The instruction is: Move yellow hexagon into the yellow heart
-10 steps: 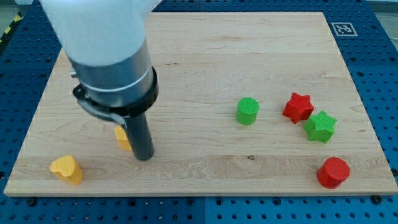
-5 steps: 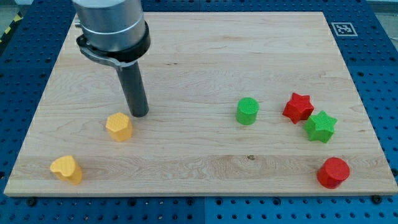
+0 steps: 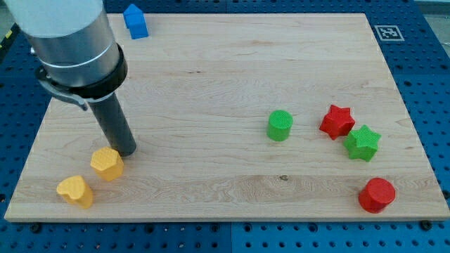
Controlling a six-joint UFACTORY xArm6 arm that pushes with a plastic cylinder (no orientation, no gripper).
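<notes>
The yellow hexagon (image 3: 107, 164) lies on the wooden board near the view's bottom left. The yellow heart (image 3: 75, 191) lies just below and left of it, a small gap apart. My tip (image 3: 126, 151) stands on the board right at the hexagon's upper right side, touching or nearly touching it. The dark rod rises from there to the grey arm at the view's top left.
A blue block (image 3: 136, 21) sits at the board's top edge, left. A green cylinder (image 3: 280, 125), a red star (image 3: 337, 121), a green star (image 3: 362, 143) and a red cylinder (image 3: 376, 195) lie on the right side.
The tip went up and away from the hexagon, then came back down-left behind it. The hexagon has slid down and left, closer to the yellow heart.
</notes>
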